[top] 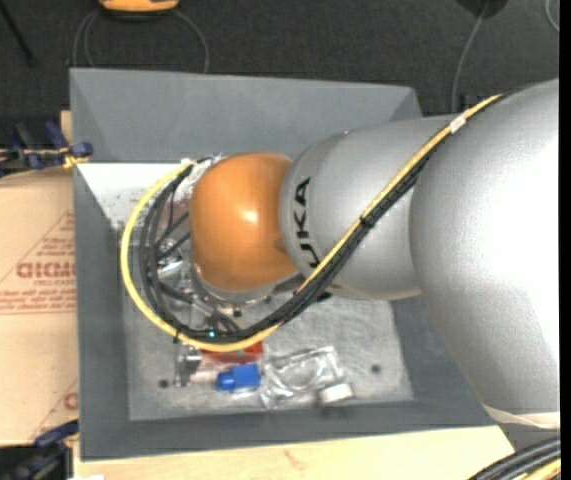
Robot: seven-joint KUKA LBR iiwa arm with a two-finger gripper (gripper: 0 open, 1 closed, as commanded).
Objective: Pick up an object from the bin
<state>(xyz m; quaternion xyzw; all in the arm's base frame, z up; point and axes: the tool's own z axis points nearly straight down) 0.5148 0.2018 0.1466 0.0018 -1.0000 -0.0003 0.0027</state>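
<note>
A KUKA arm (415, 208) reaches from the right into a grey bin (105, 368). Its orange cover (240, 218) and looped yellow cable (130, 268) hang low over the left half of the floor. We place the gripper (203, 346) under that cover, toward the bin's left side. Whether it is apart, together or clamped on anything we cannot tell, since the wrist blocks it from above.

Just in front of the wrist lies a small cluster. A blue piece (237, 378) sits nearest the gripper, with a red sliver (250, 349) showing at the wrist's edge behind it. A crumpled clear wrapper (300, 371) touches the blue piece on its right, and a white cap (337, 393) rests at the wrapper's front right corner. A small dark item (182, 370) lies left of the blue piece; we cannot make out what it is.

We judge the blue piece the likeliest pick. It looks like hard plastic, light and stiff, and should take a firm squeeze across its short side without harm. The wrapper seems the harder catch. It is thin, slick and springy, likely to fold or slide, and best taken at a bunched crease. The cap is light but low to the floor and apt to skid away.
</note>
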